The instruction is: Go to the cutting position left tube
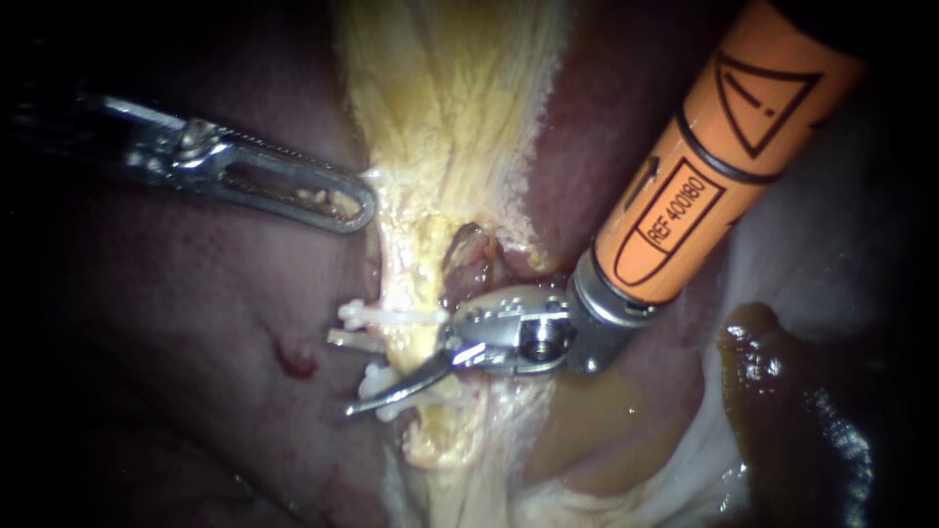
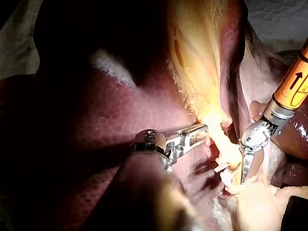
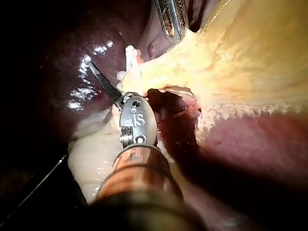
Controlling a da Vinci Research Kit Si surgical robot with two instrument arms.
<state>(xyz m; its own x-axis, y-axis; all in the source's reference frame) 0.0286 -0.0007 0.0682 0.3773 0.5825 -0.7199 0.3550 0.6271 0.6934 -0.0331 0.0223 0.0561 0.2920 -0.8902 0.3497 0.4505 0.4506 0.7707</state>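
A pale yellow tube (image 1: 413, 337) runs down the middle of the endoscope view with three white clips (image 1: 354, 315) on its left side. My right instrument (image 1: 391, 376), on an orange shaft, has its jaws open at the tube. One thin blade (image 1: 401, 386) crosses in front of the tube between the lower clips; the other passes behind it, its tip showing on the left. In the right wrist view that instrument (image 3: 103, 79) lies against the tube (image 3: 137, 77). Higher up, my left instrument (image 1: 364, 203) is shut on the edge of the yellow tissue (image 1: 391, 191), also seen in the left wrist view (image 2: 202, 132).
Dark red liver (image 1: 196, 323) fills the left, with a small red nick (image 1: 293, 360). A broad band of yellow tissue (image 1: 450, 98) rises above the tube. Brown fluid (image 1: 782, 391) pools at the lower right beside pale tissue (image 1: 792, 254).
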